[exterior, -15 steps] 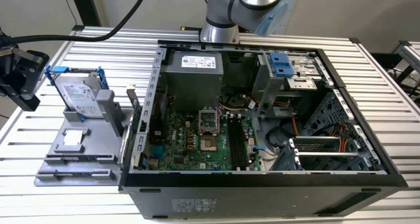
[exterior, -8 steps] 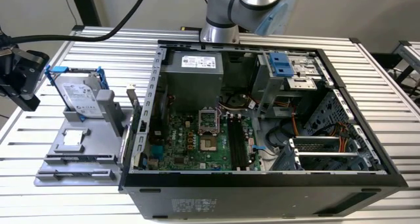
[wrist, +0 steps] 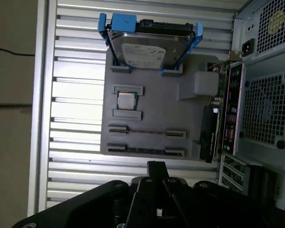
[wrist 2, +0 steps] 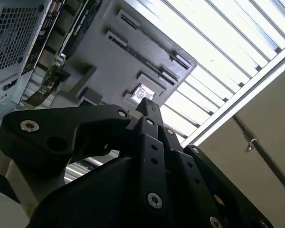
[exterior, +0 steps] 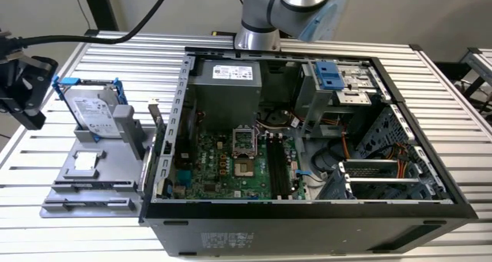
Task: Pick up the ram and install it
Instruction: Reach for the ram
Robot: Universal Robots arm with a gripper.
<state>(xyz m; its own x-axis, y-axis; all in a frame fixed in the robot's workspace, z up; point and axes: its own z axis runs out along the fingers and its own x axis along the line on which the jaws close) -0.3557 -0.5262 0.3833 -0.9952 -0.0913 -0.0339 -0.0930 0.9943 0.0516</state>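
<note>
Well apart from the opened computer case (exterior: 307,227), the arm's black end effector (wrist: 156,166) hangs above the slatted metal desk (exterior: 446,54), at the exterior view's far left. In both wrist views its fingertips (wrist 2: 146,103) are brought together to a narrow point, clenched on nothing.

The ram (wrist: 142,150), a thin dark stick, lies flat in a pair of end holders on a grey parts tray (wrist: 152,102). It sits along the tray edge farthest from the hard drive (wrist: 142,50). The end effector is well above the desk, not touching the ram.

The silver hard drive stands on its side in a blue frame at the tray's opposite end. A small square processor chip (wrist: 127,100) rests in a recess between the drive and the ram holders.

In the exterior view, the tray lies on the desk just beside the case, on the exterior view's left. The case lies on its side with the panel off, showing the green motherboard (exterior: 223,170). Long black memory slots (exterior: 278,170) run beside the processor socket. The arm's grey base (exterior: 280,8) rises behind the case, and a thick black cable (exterior: 115,34) sweeps from there toward the end effector.
</note>
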